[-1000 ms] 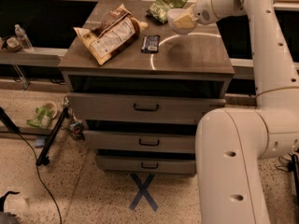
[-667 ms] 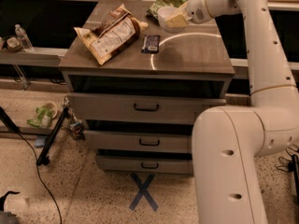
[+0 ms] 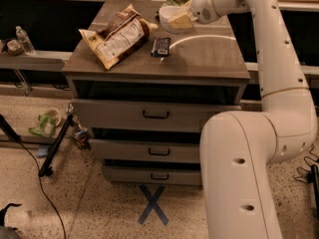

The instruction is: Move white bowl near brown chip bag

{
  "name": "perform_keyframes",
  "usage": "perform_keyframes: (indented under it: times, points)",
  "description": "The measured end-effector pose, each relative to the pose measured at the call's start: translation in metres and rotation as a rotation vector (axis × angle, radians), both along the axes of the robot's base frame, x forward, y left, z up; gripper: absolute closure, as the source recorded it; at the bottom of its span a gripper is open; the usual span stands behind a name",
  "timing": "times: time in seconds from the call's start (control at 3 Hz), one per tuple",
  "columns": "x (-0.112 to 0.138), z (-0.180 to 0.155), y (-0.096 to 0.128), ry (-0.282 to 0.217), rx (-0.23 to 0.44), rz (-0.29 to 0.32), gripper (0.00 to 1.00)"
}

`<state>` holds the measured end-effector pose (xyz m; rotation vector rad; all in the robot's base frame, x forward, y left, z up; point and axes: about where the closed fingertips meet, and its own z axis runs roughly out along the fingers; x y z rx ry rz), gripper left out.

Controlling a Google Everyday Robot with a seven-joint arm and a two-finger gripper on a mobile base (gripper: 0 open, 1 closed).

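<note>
bowl is not home yet, by my read: going down in size, the drawer unit carries the brown bag on its left side, the bowl at the back right of centre, and a dark wrapper between them. my gripper sits at the bowl's right rim, pinching it as far as i can judge. what's left is carrying it left and setting it down beside the bag.

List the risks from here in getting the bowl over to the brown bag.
The gripper, over the back of the cabinet top, holds the bowl; it might slip out. The wrapper lies close to the path toward the brown bag; a low pass could sweep it or shove the bag.
</note>
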<state>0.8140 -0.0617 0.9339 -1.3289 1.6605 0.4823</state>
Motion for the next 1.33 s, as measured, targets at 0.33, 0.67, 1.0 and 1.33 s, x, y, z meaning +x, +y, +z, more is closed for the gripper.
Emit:
perform_keyframes:
  times: [0.33, 0.67, 1.0, 1.33]
  points:
    - [0.001, -0.004, 0.012, 0.029, 0.047, 0.008, 1.0]
    - [0.002, -0.012, 0.034, 0.064, 0.105, 0.04, 1.0]
    - [-0.002, -0.021, 0.052, 0.101, 0.143, 0.078, 0.84]
    - [-0.009, -0.03, 0.069, 0.136, 0.172, 0.12, 0.61]
